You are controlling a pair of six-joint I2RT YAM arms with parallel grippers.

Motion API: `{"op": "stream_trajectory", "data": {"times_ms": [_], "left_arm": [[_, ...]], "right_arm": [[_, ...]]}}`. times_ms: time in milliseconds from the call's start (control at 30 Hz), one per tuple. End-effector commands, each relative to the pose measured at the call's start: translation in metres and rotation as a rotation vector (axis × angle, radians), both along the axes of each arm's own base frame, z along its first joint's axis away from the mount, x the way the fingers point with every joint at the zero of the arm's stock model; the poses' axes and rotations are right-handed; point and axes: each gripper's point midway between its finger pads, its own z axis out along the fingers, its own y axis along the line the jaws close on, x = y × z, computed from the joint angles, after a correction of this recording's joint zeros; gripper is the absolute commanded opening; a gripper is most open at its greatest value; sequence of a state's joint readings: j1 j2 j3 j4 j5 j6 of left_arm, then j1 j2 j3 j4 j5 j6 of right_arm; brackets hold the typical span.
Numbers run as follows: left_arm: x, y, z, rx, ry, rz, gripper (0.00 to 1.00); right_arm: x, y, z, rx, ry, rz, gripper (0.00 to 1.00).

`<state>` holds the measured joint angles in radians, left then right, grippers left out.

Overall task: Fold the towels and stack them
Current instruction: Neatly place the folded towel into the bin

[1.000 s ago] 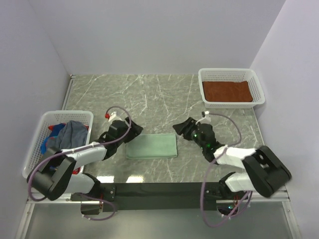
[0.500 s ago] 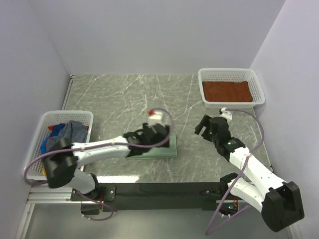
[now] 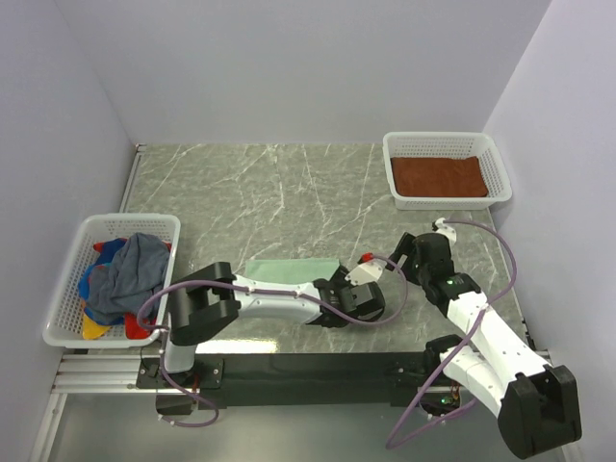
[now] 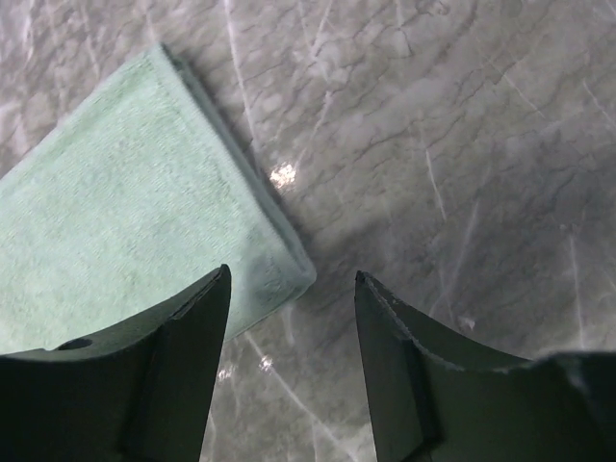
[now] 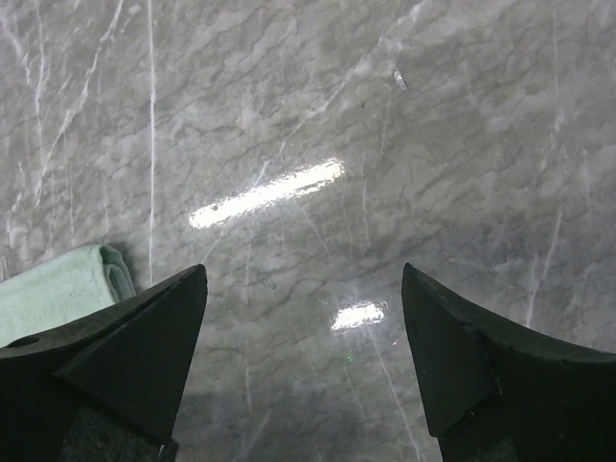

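**Corner of green towel (image 4: 125, 221) under spread left gripper (image 4: 294, 279)**

Folded flat on grey marble table (image 3: 289, 183), toward the near side, with left arm (image 3: 279, 294) reaching over its front edge to the right. Left gripper at towel's right end, fingers parted, clasping nothing. In left wrist view, towel's corner right below the gap, bare marble beyond. Right gripper (image 5: 303, 271) near the left one, off to the right of towel, spread wide over bare marble, holding nothing. Only towel's folded edge at lower left of right wrist view. Brown towel (image 3: 438, 176) flat in white basket (image 3: 438, 140) at far right. Blue-grey towel (image 3: 135, 269) heaped over bright patterned towels (image 3: 94, 289) in left basket (image 3: 67, 279), well apart from both grippers.
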<state>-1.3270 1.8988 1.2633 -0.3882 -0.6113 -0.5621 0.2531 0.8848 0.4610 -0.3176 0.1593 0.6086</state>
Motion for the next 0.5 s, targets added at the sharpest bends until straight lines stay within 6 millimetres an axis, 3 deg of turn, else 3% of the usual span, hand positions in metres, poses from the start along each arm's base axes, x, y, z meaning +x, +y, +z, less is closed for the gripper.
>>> {"op": "stream_trajectory", "data": {"times_ms": [0, 333, 433, 467], "left_arm": [[0.007, -0.008, 0.004, 0.049, -0.044, -0.03, 0.6], [0.004, 0.001, -0.028, 0.152, -0.017, -0.009, 0.58], [0.002, 0.007, -0.037, 0.184, -0.002, 0.015, 0.47], [0.001, 0.008, -0.043, 0.194, 0.009, 0.021, 0.34]], "right_arm": [[0.001, 0.001, 0.002, 0.015, -0.026, 0.011, 0.88], [0.002, 0.006, 0.0, 0.041, -0.033, 0.035, 0.87], [0.003, 0.012, 0.0, 0.064, -0.04, 0.054, 0.86], [0.003, 0.017, 0.001, 0.088, -0.047, 0.075, 0.85]]}}
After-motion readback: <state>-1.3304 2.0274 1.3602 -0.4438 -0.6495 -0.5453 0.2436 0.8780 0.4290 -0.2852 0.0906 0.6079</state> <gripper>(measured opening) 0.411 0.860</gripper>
